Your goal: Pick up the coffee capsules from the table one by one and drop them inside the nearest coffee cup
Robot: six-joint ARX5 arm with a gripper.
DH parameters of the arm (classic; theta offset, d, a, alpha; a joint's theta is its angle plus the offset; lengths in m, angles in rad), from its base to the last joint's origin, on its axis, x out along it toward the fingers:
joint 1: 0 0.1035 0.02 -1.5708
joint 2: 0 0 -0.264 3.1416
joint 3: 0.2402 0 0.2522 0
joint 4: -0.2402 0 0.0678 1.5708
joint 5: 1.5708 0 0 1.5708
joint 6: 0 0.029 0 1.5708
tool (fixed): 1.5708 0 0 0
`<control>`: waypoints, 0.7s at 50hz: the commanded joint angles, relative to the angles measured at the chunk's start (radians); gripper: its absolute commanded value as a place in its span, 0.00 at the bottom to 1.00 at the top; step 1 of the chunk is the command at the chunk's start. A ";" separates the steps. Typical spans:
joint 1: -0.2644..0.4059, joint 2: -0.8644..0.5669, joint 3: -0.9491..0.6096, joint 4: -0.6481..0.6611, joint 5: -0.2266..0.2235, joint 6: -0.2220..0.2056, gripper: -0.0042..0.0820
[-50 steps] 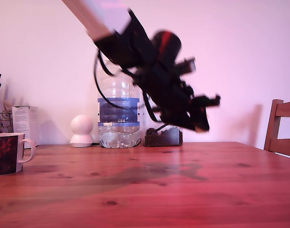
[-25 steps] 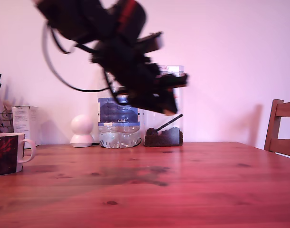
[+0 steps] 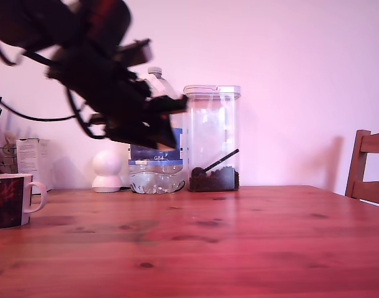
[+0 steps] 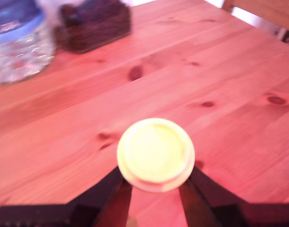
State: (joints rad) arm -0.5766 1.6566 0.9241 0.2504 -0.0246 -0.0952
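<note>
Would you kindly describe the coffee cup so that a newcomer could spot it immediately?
Look along the reddish-brown wooden table to the exterior view's far left edge. There stands the coffee cup, partly cut off by the frame, in front of a white carton. Its dark reddish-black print, white rim and white loop handle set it apart from the clear containers behind.

bare table [image 3: 239, 242] ahead, bottle [image 3: 153, 167], canister [image 3: 213, 139] behind

The capsule [image 4: 156, 153] was pale yellow, the gripper [image 4: 156, 189] black, the table [image 3: 251, 242] reddish-brown with dark knots, the mug [image 3: 9, 200] dark red-black, white-handled.
</note>
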 commanded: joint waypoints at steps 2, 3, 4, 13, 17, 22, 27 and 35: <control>0.032 -0.040 -0.053 0.014 -0.007 -0.003 0.17; 0.038 -0.048 -0.061 0.013 -0.009 -0.003 0.17; 0.045 -0.057 -0.069 0.012 -0.010 -0.003 0.17; 0.101 -0.134 -0.142 0.006 -0.011 -0.003 0.17; 0.129 -0.165 -0.168 -0.001 -0.010 -0.003 0.17; 0.164 -0.200 -0.205 -0.005 -0.010 -0.003 0.17; 0.200 -0.228 -0.232 -0.023 -0.010 -0.003 0.17; 0.255 -0.277 -0.285 -0.027 -0.010 -0.002 0.17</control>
State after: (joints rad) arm -0.3355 1.4044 0.6685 0.2195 -0.0330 -0.0956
